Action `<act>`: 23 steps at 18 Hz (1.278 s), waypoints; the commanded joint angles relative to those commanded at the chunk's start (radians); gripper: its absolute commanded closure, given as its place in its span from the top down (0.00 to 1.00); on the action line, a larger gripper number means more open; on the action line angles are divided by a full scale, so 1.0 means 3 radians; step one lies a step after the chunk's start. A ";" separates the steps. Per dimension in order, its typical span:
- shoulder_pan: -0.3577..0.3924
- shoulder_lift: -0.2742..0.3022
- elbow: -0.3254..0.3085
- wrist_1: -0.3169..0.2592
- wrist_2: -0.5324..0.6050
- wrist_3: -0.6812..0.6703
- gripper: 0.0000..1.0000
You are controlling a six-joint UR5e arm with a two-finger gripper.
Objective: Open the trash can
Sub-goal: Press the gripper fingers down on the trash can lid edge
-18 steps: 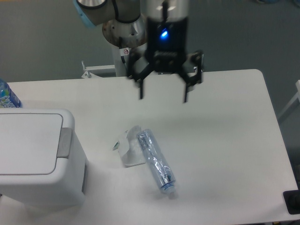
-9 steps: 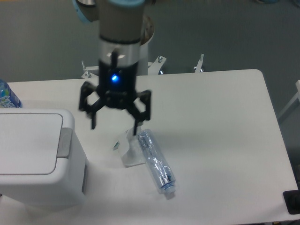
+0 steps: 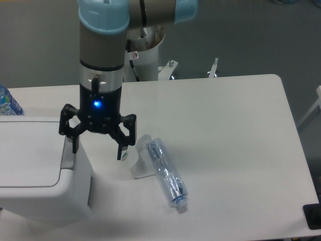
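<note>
The trash can (image 3: 35, 170) is a large boxy white bin at the left front of the table, with a flat white lid and a grey push-bar (image 3: 66, 155) on its right edge. The lid is shut. My gripper (image 3: 98, 150) hangs open above the bin's right edge. Its left fingertip (image 3: 75, 148) is just over the push-bar and its right fingertip (image 3: 120, 154) is over the table to the bin's right. The gripper holds nothing.
A clear plastic bottle (image 3: 167, 173) lies on the table right of the gripper, beside a crumpled white paper (image 3: 136, 163). Another bottle with a blue label (image 3: 7, 103) stands at the far left edge behind the bin. The table's (image 3: 235, 140) right half holds nothing.
The gripper has moved left and down from above the table's middle to the bin's right edge, staying open. The bin, bottle and paper have not moved.
</note>
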 joint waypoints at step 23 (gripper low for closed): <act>-0.0041 -0.0051 -0.0056 0.0000 0.0010 0.0020 1.00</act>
